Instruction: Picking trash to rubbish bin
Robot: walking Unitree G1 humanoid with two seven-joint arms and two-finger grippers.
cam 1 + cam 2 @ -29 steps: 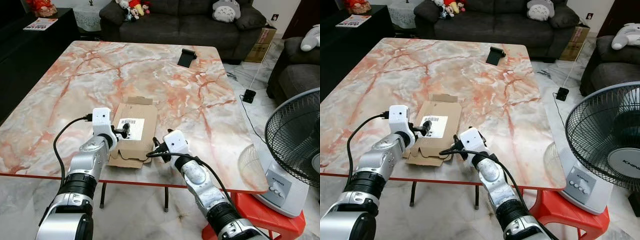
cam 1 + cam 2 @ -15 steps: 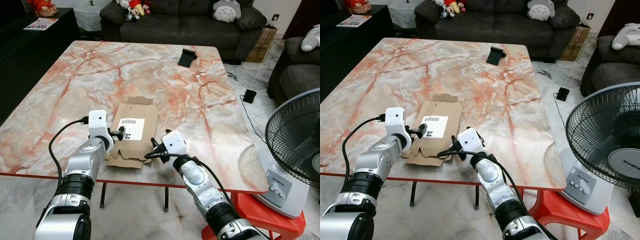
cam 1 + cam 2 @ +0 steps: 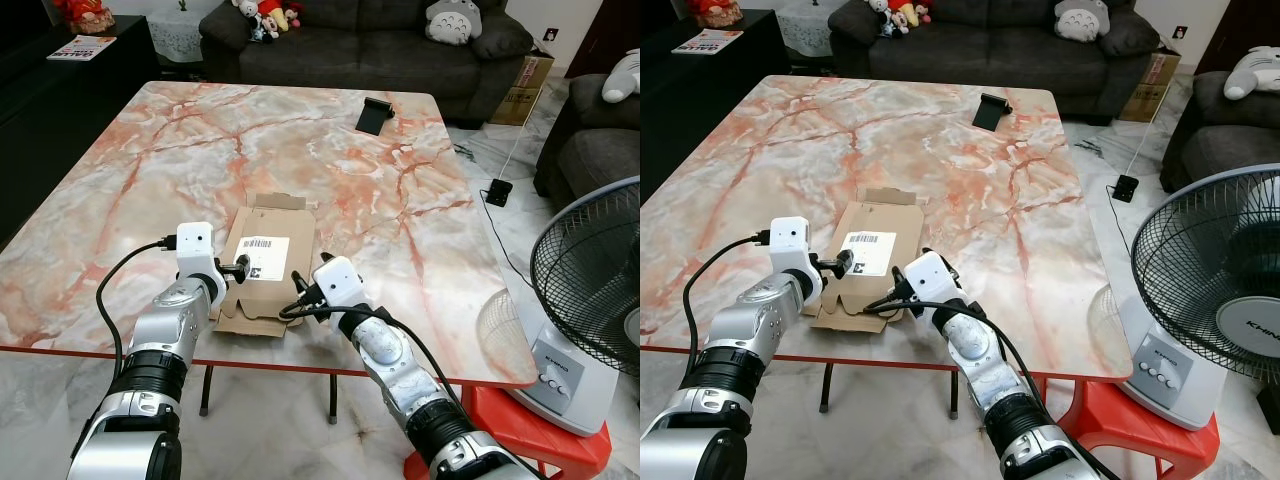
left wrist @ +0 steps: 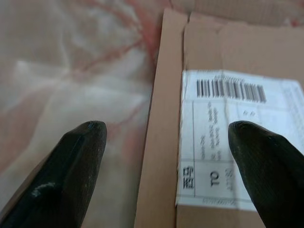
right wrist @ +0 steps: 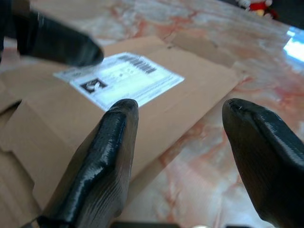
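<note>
Flattened brown cardboard box (image 3: 262, 264), white barcode label up, flat near table's front edge.

The flattened cardboard box (image 3: 264, 264) has its near edge, by the table's (image 3: 150, 150) front edge, partly covered by both arms. The small print on its white label (image 4: 237, 137) is too blurred to read. The fan (image 3: 590, 290) is cut off by the picture's right side. The small dark object (image 3: 375, 114) near the table's far right corner is too small to tell.
</note>
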